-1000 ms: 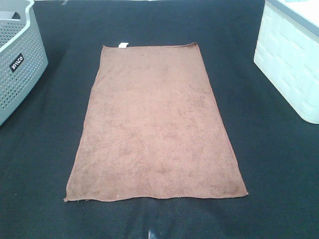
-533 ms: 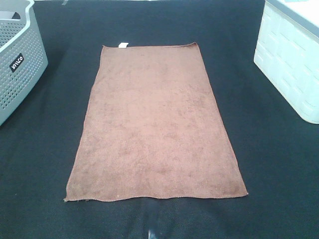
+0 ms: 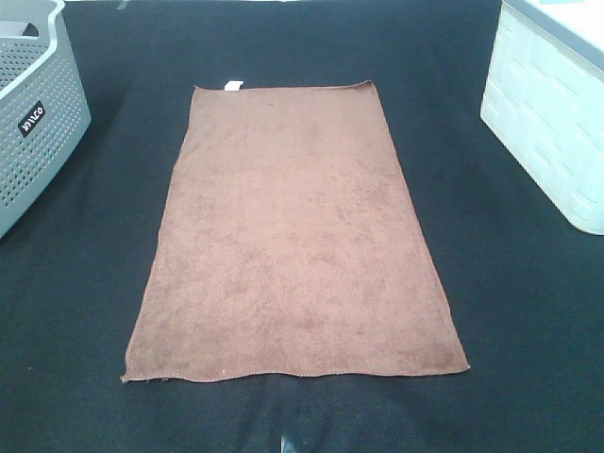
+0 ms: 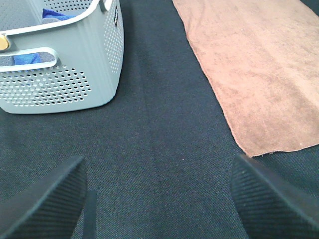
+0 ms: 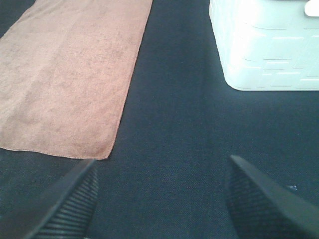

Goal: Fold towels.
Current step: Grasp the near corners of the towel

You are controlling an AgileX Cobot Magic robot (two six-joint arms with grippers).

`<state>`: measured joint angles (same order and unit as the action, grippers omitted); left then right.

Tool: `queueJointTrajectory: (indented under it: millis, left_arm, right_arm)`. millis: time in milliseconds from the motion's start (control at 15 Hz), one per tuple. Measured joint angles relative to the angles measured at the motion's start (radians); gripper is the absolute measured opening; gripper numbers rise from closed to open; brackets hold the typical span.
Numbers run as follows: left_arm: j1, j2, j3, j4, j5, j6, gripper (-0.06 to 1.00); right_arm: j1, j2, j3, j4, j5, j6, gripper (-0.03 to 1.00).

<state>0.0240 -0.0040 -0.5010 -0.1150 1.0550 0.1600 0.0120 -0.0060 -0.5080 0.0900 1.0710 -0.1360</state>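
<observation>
- Nothing has moved since the earlier frames: the towel (image 3: 297,236) lies exactly as it did, and the high view shows neither arm.
- In the high view the towel is spread flat in 1 layer in the middle of the frame, on the black table cover (image 3: 528,321). It lies between the grey basket (image 3: 38,123) at upper left and the white bin (image 3: 547,123) at upper right, well apart from both.
- Only the high view shows the whole towel and its small white tag (image 3: 233,86). Each wrist view catches just 1 near corner and part of a long edge.
- Only the left wrist view shows the left gripper (image 4: 157,172). Its 2 fingers are spread wide over bare cover and hold nothing. This view also looks into the basket, where a blue cloth (image 4: 55,12) lies.
- Only the right wrist view shows the right gripper (image 5: 162,169). Its fingers are likewise spread and empty, over bare cover between towel and bin.
- The towel is reddish-brown and rectangular, with a soft nap, a thin stitched hem and a slightly wavy lower edge.
- The basket is hard plastic with rows of small round holes, and the bin's wall has a moulded brick-like relief.
- The fingers are black with ribbed pads, and the cover is a dark fine weave.
- The towel's long axis runs from the bottom of the high frame towards the top. The tag sits on the upper short edge, near its left corner.
</observation>
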Motion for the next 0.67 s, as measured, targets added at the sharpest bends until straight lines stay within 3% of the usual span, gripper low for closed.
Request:
queueJointTrajectory:
  millis: [667]
  left_arm:
    - [0.000, 0.000, 0.000, 0.000, 0.000, 0.000, 0.76]
  right_arm:
    - [0.000, 0.000, 0.000, 0.000, 0.000, 0.000, 0.67]
